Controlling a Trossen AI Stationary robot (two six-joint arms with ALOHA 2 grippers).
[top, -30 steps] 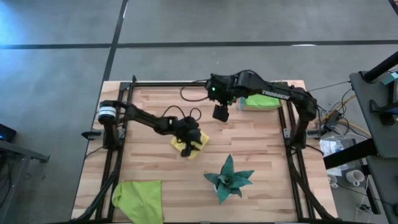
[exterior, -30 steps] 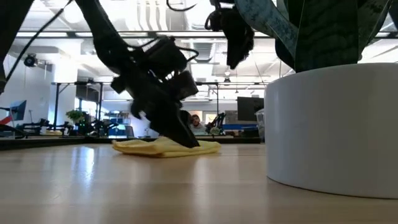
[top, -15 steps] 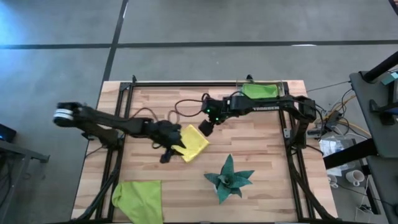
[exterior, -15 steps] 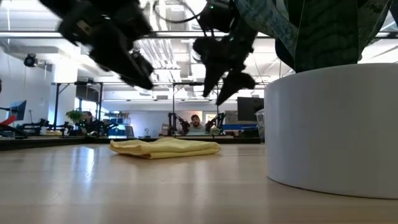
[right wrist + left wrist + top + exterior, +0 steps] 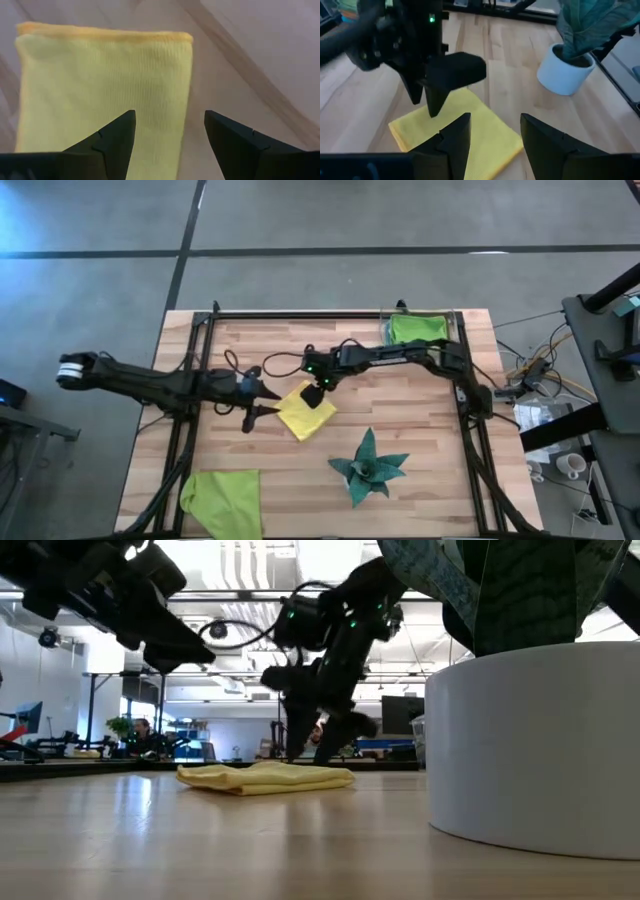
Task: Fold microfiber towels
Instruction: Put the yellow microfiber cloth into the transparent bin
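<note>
Left end effector [image 5: 262,397] is backing off the yellow towel [image 5: 306,411], now sitting just beside its edge with fingers parted and empty; a second ago it was pressing down on the cloth. Right end effector [image 5: 321,383] is dropping from up near the lime green towel [image 5: 417,328] at the table's far edge to right over the yellow towel's far corner, fingers spread, tips close above the fabric. The yellow towel is lying flatter, folded rectangle exposed.
</note>
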